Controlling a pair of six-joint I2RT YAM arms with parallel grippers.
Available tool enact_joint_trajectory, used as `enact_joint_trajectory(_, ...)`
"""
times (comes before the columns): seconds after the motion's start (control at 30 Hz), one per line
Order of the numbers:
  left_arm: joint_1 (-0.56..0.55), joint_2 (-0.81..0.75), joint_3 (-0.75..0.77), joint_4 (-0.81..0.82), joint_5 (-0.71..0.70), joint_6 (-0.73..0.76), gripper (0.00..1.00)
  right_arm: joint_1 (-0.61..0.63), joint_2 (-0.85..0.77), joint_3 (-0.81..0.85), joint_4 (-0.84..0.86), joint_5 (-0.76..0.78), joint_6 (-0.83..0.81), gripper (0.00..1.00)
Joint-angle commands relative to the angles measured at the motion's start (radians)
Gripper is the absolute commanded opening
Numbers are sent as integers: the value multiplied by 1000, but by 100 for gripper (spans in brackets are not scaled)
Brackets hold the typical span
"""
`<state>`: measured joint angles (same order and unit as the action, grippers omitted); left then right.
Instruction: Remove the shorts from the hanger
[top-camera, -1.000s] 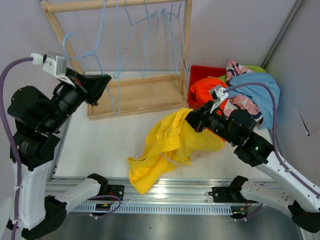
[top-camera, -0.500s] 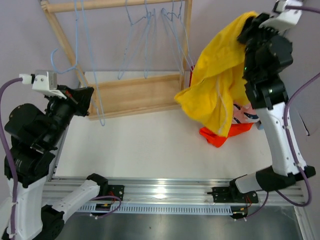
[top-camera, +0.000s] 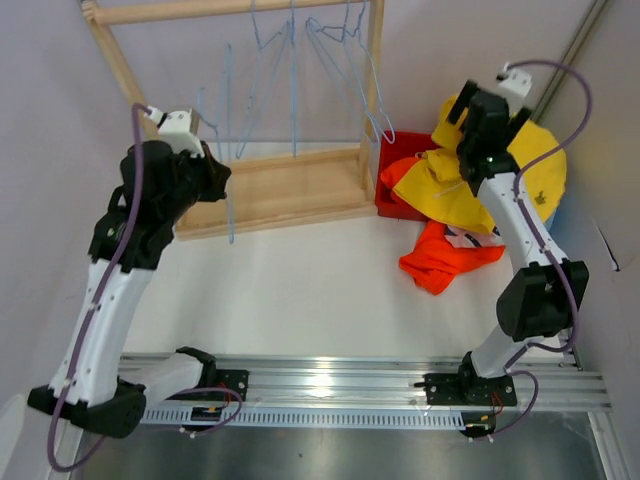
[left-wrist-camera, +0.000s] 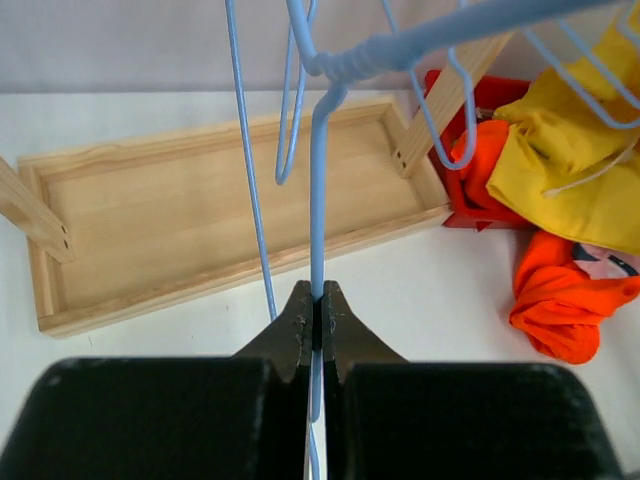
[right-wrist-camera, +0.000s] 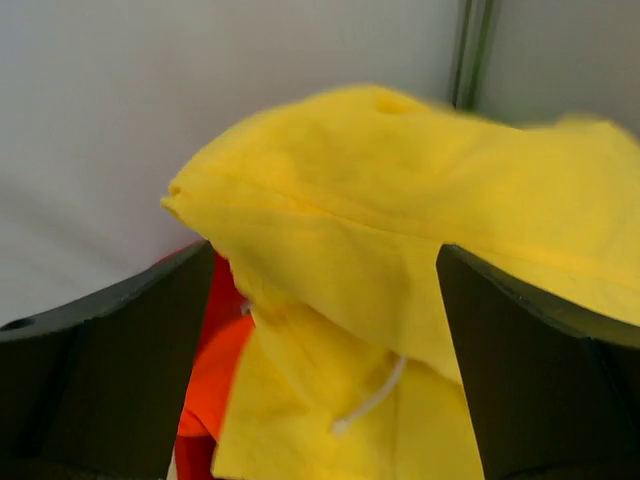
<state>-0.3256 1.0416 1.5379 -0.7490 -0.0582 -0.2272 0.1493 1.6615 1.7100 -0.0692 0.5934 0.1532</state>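
Note:
The yellow shorts (top-camera: 470, 180) lie spread over the pile in the red bin (top-camera: 398, 150) at the back right. They fill the right wrist view as yellow shorts (right-wrist-camera: 400, 260) with a white drawstring. My right gripper (top-camera: 487, 125) hangs above them, open wide, its fingers (right-wrist-camera: 100, 340) on either side of the cloth and apart from it. Orange shorts (top-camera: 445, 260) trail from the bin onto the table. My left gripper (left-wrist-camera: 318, 312) is shut on the wire of a bare light blue hanger (left-wrist-camera: 318, 200), held up in front of the wooden rack (top-camera: 270, 190).
Several empty blue hangers (top-camera: 300, 60) hang from the rack's top bar (top-camera: 200, 10). The rack's wooden base tray (left-wrist-camera: 200, 210) lies just beyond the left gripper. A bit of pink patterned cloth (left-wrist-camera: 605, 262) shows by the orange shorts (left-wrist-camera: 560, 300). A grey wall closes off the right side.
The right arm swung the yellow shorts from the table up over the bin and opened; the shorts now rest on the pile. The left arm carried the hanger closer to the rack.

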Motion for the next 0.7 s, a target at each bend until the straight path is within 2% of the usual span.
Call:
enact_joint_trajectory(0.0, 65, 89, 30, 91, 101, 3, 0, 3, -120, -230, -90, 14, 266, 99)
enact_joint_trajectory(0.07, 82, 159, 94, 96, 104, 20, 0, 22, -227, -381, -72, -19, 336, 100)
enact_joint_trajectory(0.1, 86, 182, 137, 97, 104, 26, 0, 33, -268, -533, -31, -26, 389, 99)
enact_joint_trajectory(0.23, 99, 342, 339, 25, 110, 49, 0, 119, -443, -827, 46, -43, 454, 99)
enact_joint_trajectory(0.27, 102, 377, 472, 5, 112, 55, 0, 145, -488, -864, 42, -41, 469, 99)
enact_joint_trajectory(0.33, 102, 489, 554, -50, 95, 58, 0, 170, -526, -947, 16, -41, 508, 100)
enact_joint_trajectory(0.37, 106, 524, 668, -61, 97, 58, 0, 180, -542, -970, 9, -44, 516, 99)
enact_joint_trajectory(0.53, 123, 743, 911, -101, 98, 28, 0, 263, -640, -1070, -27, -32, 542, 99)
enact_joint_trajectory(0.67, 154, 840, 985, -66, 106, 0, 2, 311, -695, -1110, -50, -18, 528, 100)
